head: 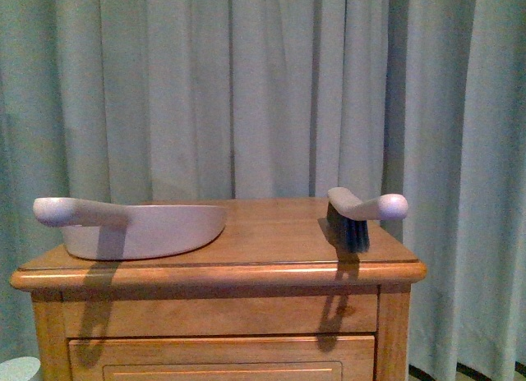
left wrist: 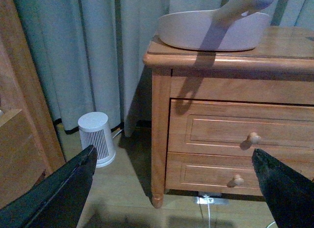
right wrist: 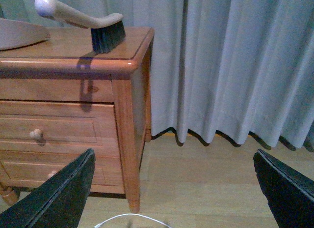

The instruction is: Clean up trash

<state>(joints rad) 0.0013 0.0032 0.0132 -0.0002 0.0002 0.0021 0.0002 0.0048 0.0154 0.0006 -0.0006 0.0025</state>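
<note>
Surface: honey-brown wooden nightstand (head: 246,270) with a rounded top edge, standing on a pale wood-plank floor (right wrist: 206,179).
Backdrop: pleated grey-green curtains (head: 271,85) hang to the floor behind and beside it.
Floor items: a small white ribbed cylindrical appliance (left wrist: 96,137) at the curtain foot, near the nightstand's leg; a thin white cable (right wrist: 127,218).

Trash: the crumpled white wad shows in no view, so its place relative to either gripper cannot be told.

Left gripper (left wrist: 172,154): black fingers spread wide, grasping nothing, low in front of the drawers.
Right gripper (right wrist: 172,153): likewise spread and unladen, low by the nightstand's corner.

Containers: beige-pink plastic dustpan (head: 148,229) on the top's left part, handle pointing left past the edge, its inside hidden. Two knobbed drawers (left wrist: 253,137), closed.
Also on top: a beige-handled, dark-bristled hand brush (head: 357,213), right, well apart from the dustpan.
</note>
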